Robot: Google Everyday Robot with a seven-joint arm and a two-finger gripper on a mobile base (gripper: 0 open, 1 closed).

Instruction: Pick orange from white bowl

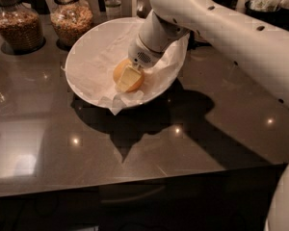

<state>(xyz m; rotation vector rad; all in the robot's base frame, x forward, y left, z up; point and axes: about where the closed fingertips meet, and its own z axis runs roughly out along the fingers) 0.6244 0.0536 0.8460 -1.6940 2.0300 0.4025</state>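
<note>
The orange [119, 71] lies in the white bowl [82, 57], right of its middle, on the crinkled white paper lining [101, 47]. The bowl stands tilted on the dark counter. My gripper [128, 81] reaches down into the bowl from the upper right and is closing on the orange. One cream finger [127, 77] lies across the fruit's front; the other is hidden behind it. The orange is low in the bowl, at the paper.
Two glass jars of grains [18, 25] [71, 16] stand behind the bowl at the back left. A small bottle [112, 1] is behind the bowl. My white arm [231, 37] spans the right side. The counter's front edge [135, 184] runs below.
</note>
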